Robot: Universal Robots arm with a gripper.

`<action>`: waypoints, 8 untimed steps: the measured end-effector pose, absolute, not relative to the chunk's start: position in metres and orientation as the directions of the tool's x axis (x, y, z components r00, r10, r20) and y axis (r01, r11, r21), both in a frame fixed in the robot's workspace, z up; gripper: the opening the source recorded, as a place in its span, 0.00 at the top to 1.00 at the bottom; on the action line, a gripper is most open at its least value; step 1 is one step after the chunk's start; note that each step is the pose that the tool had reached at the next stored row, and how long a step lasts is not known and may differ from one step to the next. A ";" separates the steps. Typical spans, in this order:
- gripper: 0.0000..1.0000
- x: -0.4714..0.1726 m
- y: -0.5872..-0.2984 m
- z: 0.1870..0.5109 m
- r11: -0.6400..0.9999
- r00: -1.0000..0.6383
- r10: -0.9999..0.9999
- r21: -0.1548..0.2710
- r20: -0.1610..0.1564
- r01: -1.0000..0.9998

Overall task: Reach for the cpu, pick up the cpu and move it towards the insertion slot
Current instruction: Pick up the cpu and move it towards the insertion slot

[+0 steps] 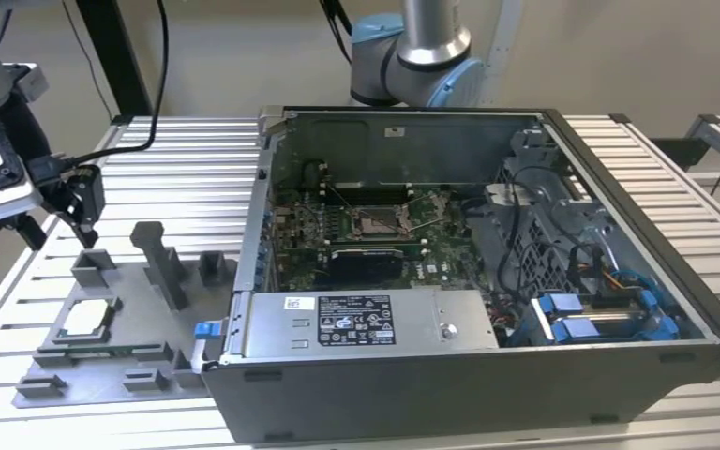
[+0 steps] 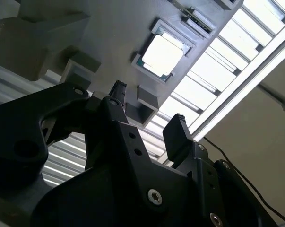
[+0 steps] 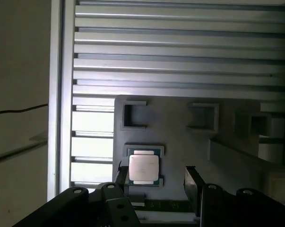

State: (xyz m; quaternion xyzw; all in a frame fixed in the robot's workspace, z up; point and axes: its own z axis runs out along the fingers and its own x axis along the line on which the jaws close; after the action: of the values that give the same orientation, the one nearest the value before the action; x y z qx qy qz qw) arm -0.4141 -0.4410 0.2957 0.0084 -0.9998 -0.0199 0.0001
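The cpu [image 1: 87, 319] is a small silvery square chip lying flat in a recess of the grey fixture plate [image 1: 110, 370], at the exterior view's left. It appears in both wrist views too, the cpu [image 2: 162, 53] bright against the grey plate and the cpu [image 3: 143, 169] just beyond the black fingers. My gripper [image 1: 75, 204] hangs in the air above the plate's far end, apart from the chip. Its jaws stand open with nothing between them, as the gripper [image 2: 147, 111] and the gripper [image 3: 156, 179] show. The insertion slot [image 1: 379, 222] sits on the green board inside the open computer case.
Tall grey blocks [image 1: 166, 264] rise from the fixture plate between the chip and the computer case [image 1: 486, 375]. A boxy power supply [image 1: 367, 323] fills the case's near side. A second arm's base [image 1: 411, 56] stands behind the case. The slatted metal table [image 1: 185, 159] carries everything.
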 end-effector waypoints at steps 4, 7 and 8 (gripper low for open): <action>0.00 -0.414 -0.441 0.294 0.999 -1.000 -0.017 0.040 0.000 -0.017; 0.00 -0.414 -0.442 0.291 0.999 -1.000 -0.017 0.040 0.000 -0.017; 0.00 -0.414 -0.442 0.291 0.999 -1.000 -0.017 0.040 0.000 -0.017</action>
State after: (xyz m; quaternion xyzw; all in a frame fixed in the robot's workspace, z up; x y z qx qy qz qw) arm -0.4141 -0.4417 0.2907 0.0083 -0.9998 -0.0198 0.0002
